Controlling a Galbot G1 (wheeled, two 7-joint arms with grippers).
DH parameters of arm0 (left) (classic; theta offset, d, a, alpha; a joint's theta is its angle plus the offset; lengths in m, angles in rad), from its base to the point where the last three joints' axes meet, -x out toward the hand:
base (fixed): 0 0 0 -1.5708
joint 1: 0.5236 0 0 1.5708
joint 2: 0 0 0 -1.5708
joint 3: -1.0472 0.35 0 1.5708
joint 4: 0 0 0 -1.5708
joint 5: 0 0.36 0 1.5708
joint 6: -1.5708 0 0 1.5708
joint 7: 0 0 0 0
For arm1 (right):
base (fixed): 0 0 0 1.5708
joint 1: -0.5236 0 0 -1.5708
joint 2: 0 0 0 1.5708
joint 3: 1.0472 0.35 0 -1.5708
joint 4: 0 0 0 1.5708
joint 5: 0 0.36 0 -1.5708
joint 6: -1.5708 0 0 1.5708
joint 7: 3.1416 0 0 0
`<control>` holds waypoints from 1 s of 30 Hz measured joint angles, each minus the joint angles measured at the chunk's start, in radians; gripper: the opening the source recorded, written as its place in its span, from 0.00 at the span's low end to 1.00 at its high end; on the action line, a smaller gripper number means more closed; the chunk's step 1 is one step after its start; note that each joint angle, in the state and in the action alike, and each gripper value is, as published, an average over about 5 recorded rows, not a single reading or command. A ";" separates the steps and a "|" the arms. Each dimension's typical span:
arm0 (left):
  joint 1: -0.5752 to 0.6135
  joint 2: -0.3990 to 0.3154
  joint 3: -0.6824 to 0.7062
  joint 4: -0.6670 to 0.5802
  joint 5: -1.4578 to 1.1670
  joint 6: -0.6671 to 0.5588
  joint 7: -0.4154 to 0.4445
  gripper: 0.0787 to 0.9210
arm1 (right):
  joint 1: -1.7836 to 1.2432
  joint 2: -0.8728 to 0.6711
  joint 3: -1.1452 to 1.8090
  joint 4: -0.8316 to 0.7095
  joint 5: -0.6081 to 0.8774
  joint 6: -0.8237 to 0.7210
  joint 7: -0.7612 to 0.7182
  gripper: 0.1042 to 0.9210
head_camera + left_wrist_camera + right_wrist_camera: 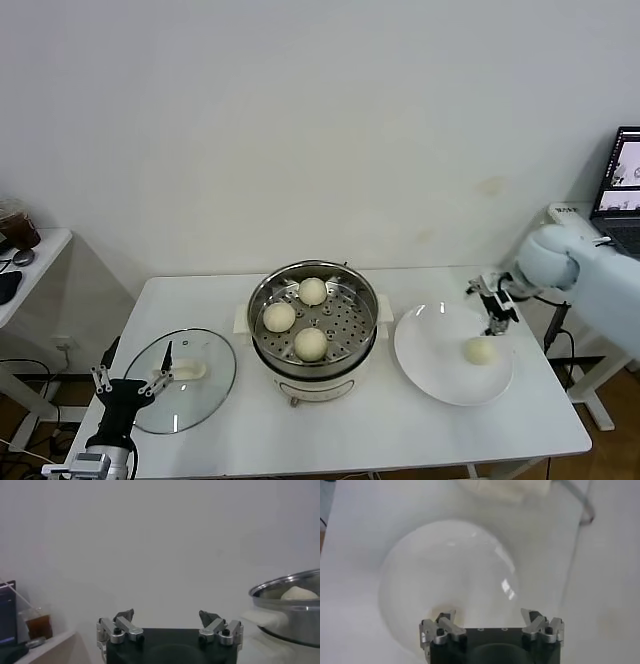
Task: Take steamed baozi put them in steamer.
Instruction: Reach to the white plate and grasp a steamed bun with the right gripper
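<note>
The steamer (352,290) stands mid-table with three baozi on its perforated tray: one at the back (312,291), one at the left (279,317), one at the front (311,343). A fourth baozi (481,351) lies on the white plate (430,360) to the right. My right gripper (495,308) is open, hovering well above the plate's far right rim, a little behind that baozi. In the right wrist view the plate (450,575) lies below the open gripper (490,616) and the baozi (441,615) peeks beside one finger. My left gripper (130,378) is open, parked at the table's left front edge.
The glass lid (195,388) with a white handle lies flat on the table's left, right beside my left gripper. The steamer's rim (290,592) shows in the left wrist view. A laptop (622,190) sits at the far right, a side table (30,260) with a drink at the far left.
</note>
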 measured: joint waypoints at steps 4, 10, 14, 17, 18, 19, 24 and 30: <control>0.006 0.000 -0.006 0.002 0.000 -0.001 0.000 0.88 | -0.107 0.002 0.090 -0.047 -0.040 -0.007 0.003 0.88; 0.014 0.000 -0.017 0.003 -0.001 -0.002 0.000 0.88 | -0.206 0.034 0.185 -0.124 -0.090 0.000 0.003 0.88; 0.015 -0.002 -0.020 0.003 -0.001 -0.002 0.000 0.88 | -0.245 0.067 0.229 -0.177 -0.112 0.024 -0.005 0.88; 0.015 -0.004 -0.020 0.003 -0.001 -0.002 0.000 0.88 | -0.266 0.093 0.250 -0.213 -0.126 0.042 -0.013 0.88; 0.015 -0.004 -0.020 0.003 0.000 -0.002 0.000 0.88 | -0.271 0.102 0.255 -0.224 -0.131 0.048 -0.015 0.88; 0.016 -0.005 -0.020 0.003 0.000 -0.002 0.000 0.88 | -0.276 0.110 0.260 -0.234 -0.135 0.053 -0.018 0.88; 0.015 -0.005 -0.020 0.006 0.000 -0.003 -0.001 0.88 | -0.290 0.147 0.278 -0.278 -0.154 0.071 -0.029 0.88; 0.015 -0.008 -0.020 0.010 0.001 -0.005 -0.002 0.88 | -0.299 0.184 0.290 -0.323 -0.175 0.078 -0.035 0.88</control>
